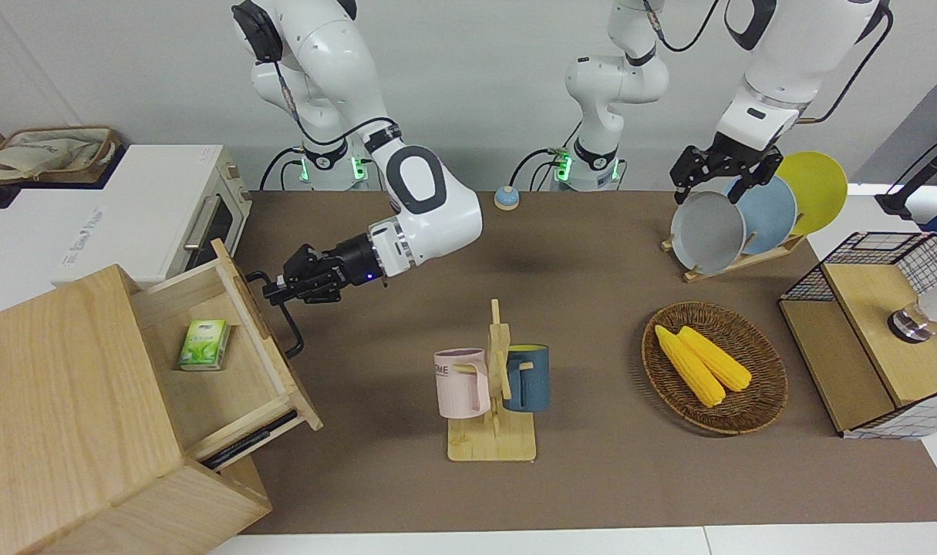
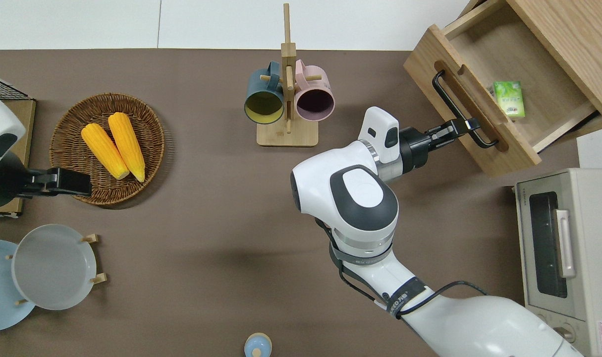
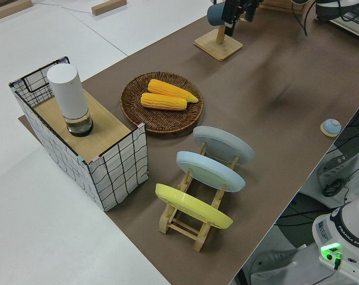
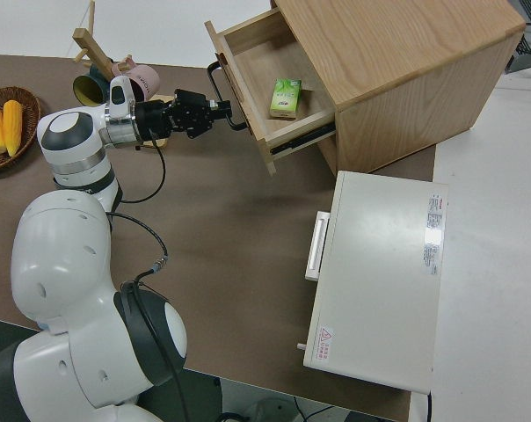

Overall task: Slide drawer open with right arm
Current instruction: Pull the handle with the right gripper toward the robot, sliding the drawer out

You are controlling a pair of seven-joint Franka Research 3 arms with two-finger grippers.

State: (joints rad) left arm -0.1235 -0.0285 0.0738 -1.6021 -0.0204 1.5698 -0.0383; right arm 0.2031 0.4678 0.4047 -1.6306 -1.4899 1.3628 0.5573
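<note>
The right claw (image 1: 274, 291) is clamped on the black loop handle (image 1: 289, 324) of the drawer (image 1: 229, 362), which stands pulled out of the cabinet (image 1: 67, 401) at the desk's (image 1: 591, 478) right-arm end. A green packet (image 1: 204, 345) lies inside. The toaster oven (image 1: 167, 208) sits just beside it, the mug rack (image 1: 495, 385) well apart. The left arm is parked.

Wide bare tabletop (image 2: 201, 238) between the two arms, open for passage. Mug rack (image 2: 287, 99) upright mid-table, farther from the robots, near the right end effector (image 2: 466, 126) and the pulled-out drawer (image 2: 484, 106). Drawer front jutting over the tabletop at the right arm's end; green box (image 2: 510, 98) lying inside, bare floor around it. Toaster oven (image 2: 561, 258) close beside the cabinet (image 1: 75, 416), nearer the robots. Corn basket (image 2: 107, 148), plate rack (image 1: 738, 223) and wire box (image 1: 873, 339) crowding the left arm's end.
</note>
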